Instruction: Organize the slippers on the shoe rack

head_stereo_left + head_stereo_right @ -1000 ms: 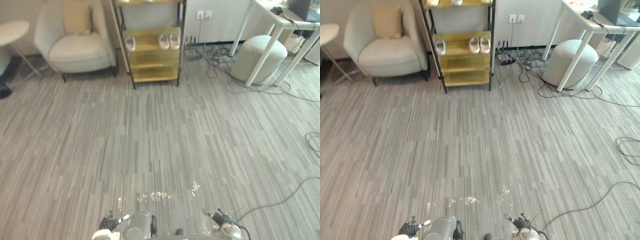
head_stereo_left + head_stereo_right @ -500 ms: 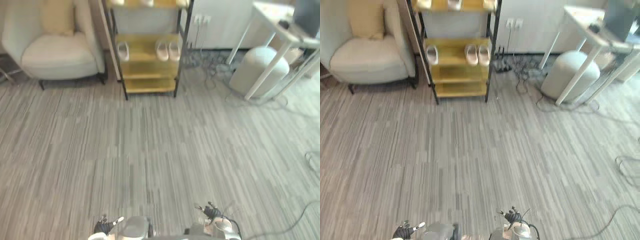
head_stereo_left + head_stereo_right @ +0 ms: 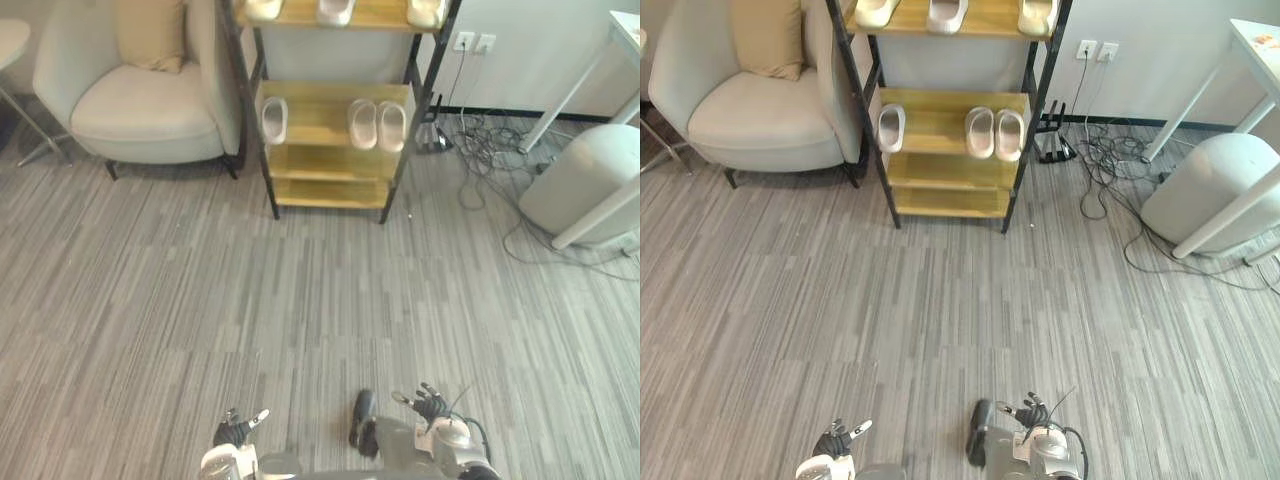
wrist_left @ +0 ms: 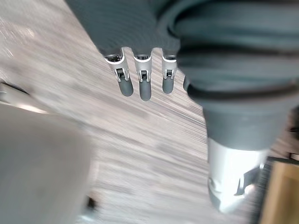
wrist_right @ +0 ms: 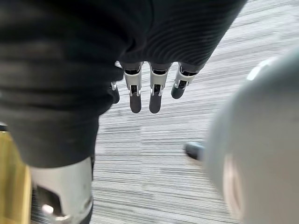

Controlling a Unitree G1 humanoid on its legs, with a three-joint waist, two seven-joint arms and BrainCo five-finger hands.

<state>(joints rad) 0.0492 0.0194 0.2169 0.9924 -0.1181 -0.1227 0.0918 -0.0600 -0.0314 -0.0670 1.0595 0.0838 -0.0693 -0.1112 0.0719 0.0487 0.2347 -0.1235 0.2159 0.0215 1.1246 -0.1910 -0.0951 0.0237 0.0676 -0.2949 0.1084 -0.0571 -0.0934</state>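
Pale slippers (image 3: 377, 124) rest on a middle shelf of the shoe rack (image 3: 320, 160) at upper centre, judged light, soft, best pinched at the heel rim; left hand (image 3: 236, 430) and right hand (image 3: 430, 405), bottom edge, show fingers (image 4: 144, 88) straight, slightly spread, holding nothing.

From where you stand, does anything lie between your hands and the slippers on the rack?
Nothing visible does. Bare floor runs from the open left hand and right hand to the rack holding the slippers. The armchair stands left of the rack, the cables lie right of it, both off the path.
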